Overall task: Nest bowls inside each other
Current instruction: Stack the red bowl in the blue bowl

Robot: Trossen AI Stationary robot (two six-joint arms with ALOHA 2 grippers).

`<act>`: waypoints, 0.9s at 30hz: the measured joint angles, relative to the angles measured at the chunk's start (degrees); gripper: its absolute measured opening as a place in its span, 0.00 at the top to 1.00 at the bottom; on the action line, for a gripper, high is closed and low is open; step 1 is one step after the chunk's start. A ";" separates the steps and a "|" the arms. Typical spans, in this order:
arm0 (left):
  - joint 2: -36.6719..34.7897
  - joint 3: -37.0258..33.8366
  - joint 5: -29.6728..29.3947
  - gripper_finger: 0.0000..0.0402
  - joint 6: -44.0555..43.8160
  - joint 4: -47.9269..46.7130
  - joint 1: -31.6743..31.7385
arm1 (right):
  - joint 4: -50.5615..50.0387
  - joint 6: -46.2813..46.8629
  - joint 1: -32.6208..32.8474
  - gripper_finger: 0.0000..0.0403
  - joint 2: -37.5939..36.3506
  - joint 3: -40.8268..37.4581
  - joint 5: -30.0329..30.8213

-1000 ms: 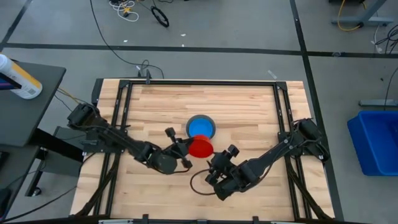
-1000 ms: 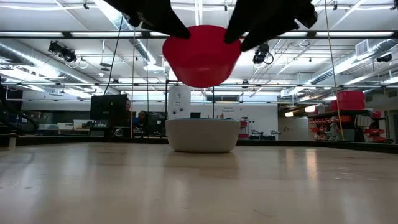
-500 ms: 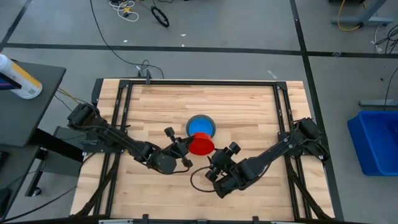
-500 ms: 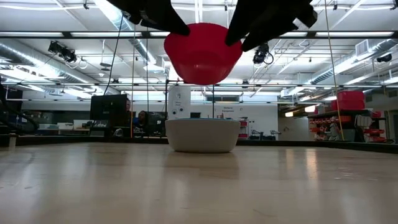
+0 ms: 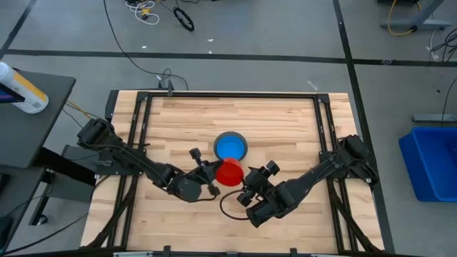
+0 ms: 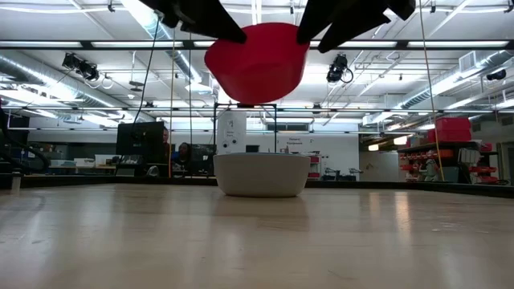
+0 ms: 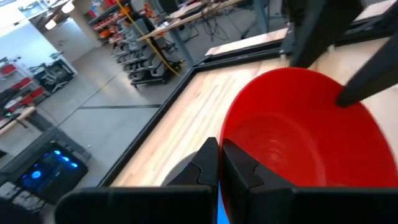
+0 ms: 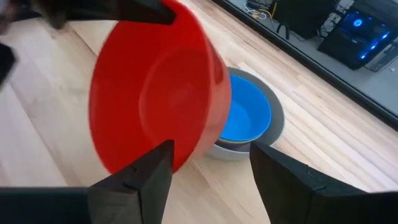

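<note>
The pale wooden plank table carries, near its middle, a stack of small round plastic bowls: a grey outer bowl with a bright light blue bowl showing inside it; whether further bowls lie beneath cannot be told. A small round red plastic bowl is held in the air just toward the table's near edge from the stack, tilted, and well above the stack's rim in the low view. It is pinched at its rim by the left claw, whose fingers are closed on the wall. The right claw stands beside it with fingers spread wide, gripping nothing. Judged from the tilt, a release here could let the red bowl catch the stack's rim and tip off, or knock the stack sideways.
</note>
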 joint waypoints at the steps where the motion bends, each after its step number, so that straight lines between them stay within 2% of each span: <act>1: 0.00 0.00 0.08 0.99 0.28 0.58 -0.09 | 0.05 -0.31 -0.32 0.45 0.00 0.00 -0.02; 6: 0.00 0.00 0.94 0.99 3.36 4.87 -0.50 | 2.82 -3.46 -2.92 0.48 0.00 -0.50 -1.78; 9: 0.00 0.00 0.64 0.99 5.65 6.68 -1.22 | 4.73 -5.39 -4.40 0.55 0.01 -1.75 -3.30; 11: 0.00 -0.02 0.54 0.99 6.17 7.10 -1.43 | 6.13 -7.57 -5.33 0.64 0.00 -2.59 -4.27; 14: 0.09 -0.07 0.34 0.99 5.98 6.33 -1.59 | 6.26 -9.00 -6.48 0.89 0.00 -2.99 -5.90; 15: 0.09 -0.08 0.01 0.99 5.81 6.19 -1.62 | 6.21 -9.79 -6.62 0.93 -0.07 -2.99 -5.66; 17: 0.09 -0.08 -0.66 0.99 5.84 5.78 -1.56 | 6.07 -11.11 -6.57 0.95 -0.11 -2.99 -5.42; 21: 0.09 0.32 -5.96 0.89 4.89 -1.86 -1.80 | 6.65 -13.28 -6.65 0.97 0.02 -2.95 -4.87; 26: -0.36 0.35 -15.68 0.71 -6.78 -19.51 -3.29 | 5.38 -15.11 -7.66 0.99 0.15 -3.00 -5.54; 27: -1.16 -0.24 -20.54 0.68 -8.73 -23.73 -3.35 | 3.62 -16.77 -7.74 1.00 0.02 -3.30 -7.84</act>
